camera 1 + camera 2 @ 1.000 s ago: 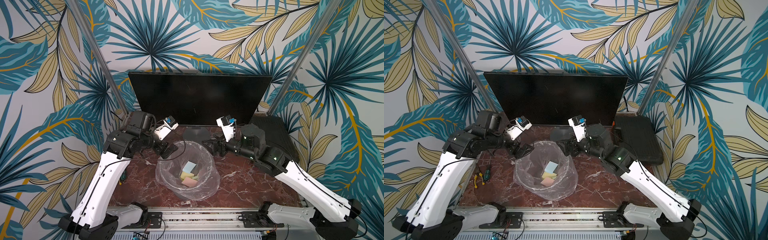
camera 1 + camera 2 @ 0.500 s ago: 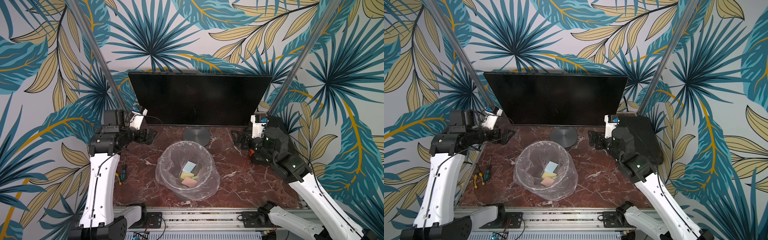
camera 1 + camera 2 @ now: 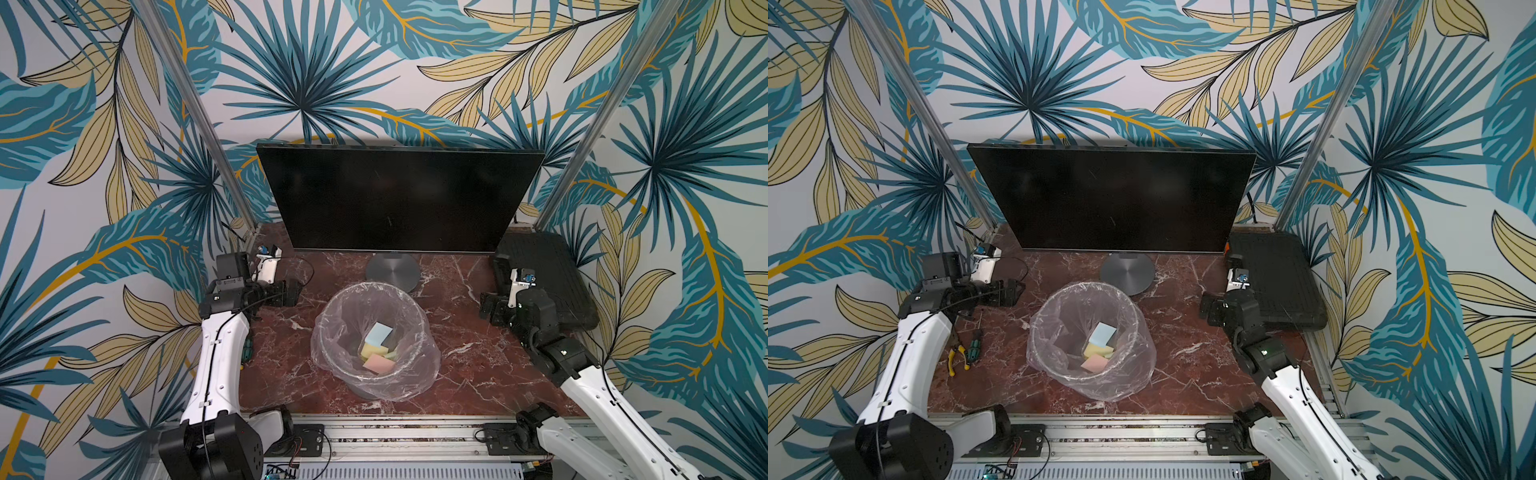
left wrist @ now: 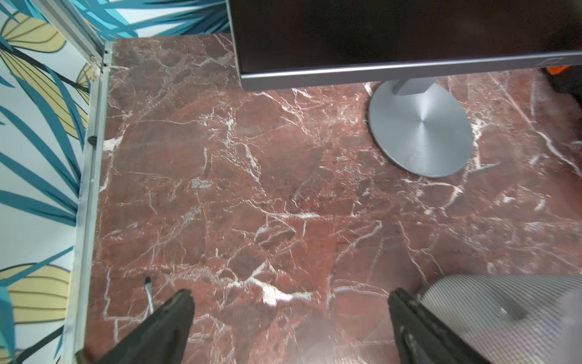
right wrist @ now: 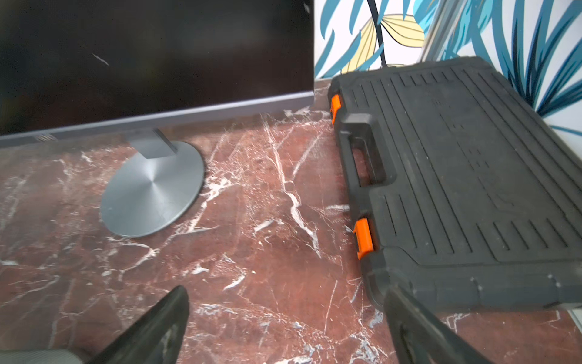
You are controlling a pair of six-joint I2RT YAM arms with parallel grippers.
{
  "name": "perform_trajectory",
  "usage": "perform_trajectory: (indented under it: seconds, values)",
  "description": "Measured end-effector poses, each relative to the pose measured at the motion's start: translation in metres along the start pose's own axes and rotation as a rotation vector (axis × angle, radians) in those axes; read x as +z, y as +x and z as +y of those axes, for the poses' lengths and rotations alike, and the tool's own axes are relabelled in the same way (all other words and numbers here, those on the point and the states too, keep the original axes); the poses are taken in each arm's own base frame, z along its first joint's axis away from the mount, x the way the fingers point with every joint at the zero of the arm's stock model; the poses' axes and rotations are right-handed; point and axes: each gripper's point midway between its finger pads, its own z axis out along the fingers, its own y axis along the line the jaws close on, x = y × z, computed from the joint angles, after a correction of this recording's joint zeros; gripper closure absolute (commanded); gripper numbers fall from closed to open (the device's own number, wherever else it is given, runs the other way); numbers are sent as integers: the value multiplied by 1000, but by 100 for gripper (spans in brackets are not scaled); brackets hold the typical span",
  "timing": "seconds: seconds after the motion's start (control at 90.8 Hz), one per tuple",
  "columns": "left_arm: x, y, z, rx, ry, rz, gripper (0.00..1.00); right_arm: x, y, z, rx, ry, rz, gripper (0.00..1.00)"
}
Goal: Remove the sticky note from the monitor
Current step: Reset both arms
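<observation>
Top views: a large flat black-screened monitor [image 3: 399,199] stood upright on its round grey metal base [image 3: 392,272], on a red marble tabletop [image 3: 457,345].
Notes: blue, yellow and pink paper sticky notes [image 3: 379,333] lay inside a clear plastic-lined bin [image 3: 332,316] just in front of the monitor's base.
Left arm: the left gripper [image 4: 289,296] hung released, jaws wide, nothing between them, near the monitor's lower left corner.
Right arm: the right gripper [image 5: 283,293] hung released and empty, near the monitor's lower right corner, beside a black ribbed plastic case [image 5: 456,164].
</observation>
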Motion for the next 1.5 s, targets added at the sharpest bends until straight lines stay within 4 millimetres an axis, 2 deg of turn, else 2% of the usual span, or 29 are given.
perform_trajectory:
  seconds: [0.132, 0.308, 0.463, 0.661, 0.837, 0.936, 1.058, 1.19, 1.355, 1.498]
  values:
    - [22, 19, 8, 5, -20, -21, 0, 8, 9, -7, 0, 31, -24, 0]
    - [43, 30, 11, 23, -17, -94, 0, 2, 0, -7, 3, 8, -111, 0]
    - [57, 31, 15, 0, -23, -167, 0, -3, -5, -18, 17, 53, -181, 1]
    - [62, 25, 13, -11, -27, -317, 0, -5, -10, -26, 18, 100, -206, 0]
    - [72, 30, -13, 42, 12, -404, 0, -8, -11, -28, 13, 104, -220, 1]
    - [78, 26, -21, 60, 23, -439, 0, -9, -12, -27, -3, 96, -228, 1]
    - [87, 21, -18, 56, 9, -489, 0, -7, -9, -25, -25, 88, -229, 1]
    - [104, 30, -13, 39, -11, -478, 0, -7, -8, -24, -40, 78, -230, 1]
    - [104, 21, -16, 52, -56, -525, 0, -5, -7, -23, -43, 69, -263, 0]
    - [110, 25, -12, 46, -86, -515, 0, 0, 2, -24, -63, 67, -268, 1]
